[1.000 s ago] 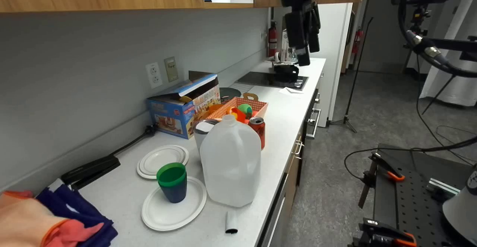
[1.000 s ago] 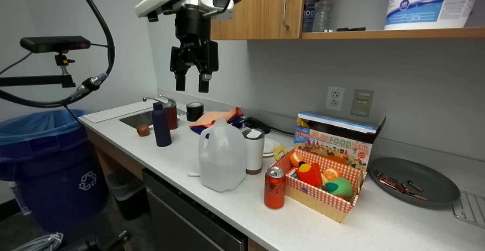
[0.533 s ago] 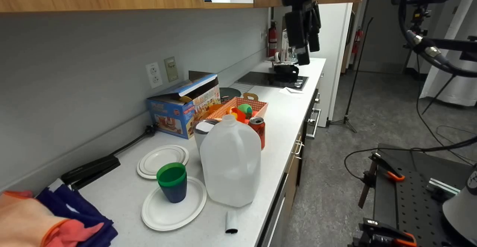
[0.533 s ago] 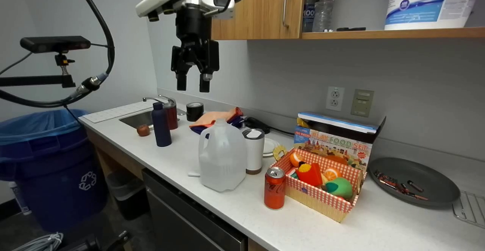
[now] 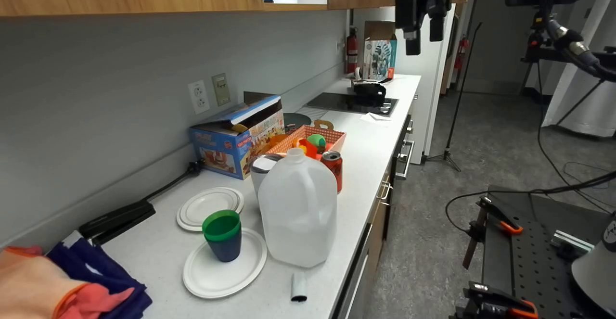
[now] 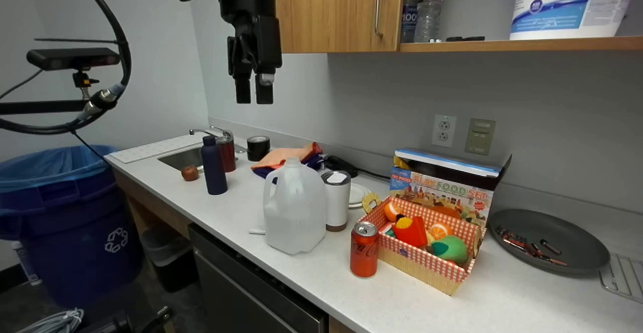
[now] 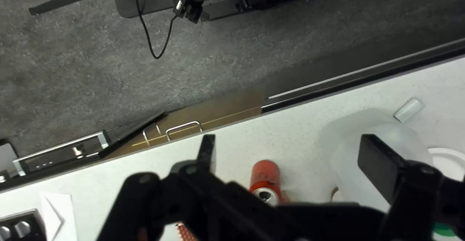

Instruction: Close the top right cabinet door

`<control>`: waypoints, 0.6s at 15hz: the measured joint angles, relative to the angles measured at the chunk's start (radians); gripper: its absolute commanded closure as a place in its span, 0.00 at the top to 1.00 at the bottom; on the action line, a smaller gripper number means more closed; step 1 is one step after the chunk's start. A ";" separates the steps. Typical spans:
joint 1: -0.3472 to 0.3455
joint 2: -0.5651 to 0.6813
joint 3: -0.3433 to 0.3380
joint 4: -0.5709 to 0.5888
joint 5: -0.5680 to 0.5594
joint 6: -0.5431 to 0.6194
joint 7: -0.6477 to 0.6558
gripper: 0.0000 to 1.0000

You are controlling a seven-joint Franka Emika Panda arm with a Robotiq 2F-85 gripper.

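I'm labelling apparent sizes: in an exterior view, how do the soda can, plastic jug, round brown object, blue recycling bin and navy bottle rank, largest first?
1. blue recycling bin
2. plastic jug
3. navy bottle and soda can: too alike to rank, the can looking nearer
4. round brown object

Under the tool (image 6: 254,97) runs a pale countertop (image 6: 527,303); past its edge, in the wrist view, lies a mottled grey floor (image 7: 109,77). In an exterior view, grey walls (image 6: 361,107) meet in a corner left of the tool; to its right the wall lies in soft shade and carries a white outlet (image 6: 444,131) and a switch plate (image 6: 480,136). Down and left of the tool sits a sink (image 6: 173,160), with a blue bin (image 6: 70,267) farther left. Behind the tool, in an exterior view, stand a tall white panel (image 5: 429,81) and, farther back, a grey door (image 5: 495,59); below and right of the tool is a black perforated table (image 5: 527,256).
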 measured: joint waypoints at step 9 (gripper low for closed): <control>-0.168 -0.221 -0.062 -0.089 -0.101 0.113 0.171 1.00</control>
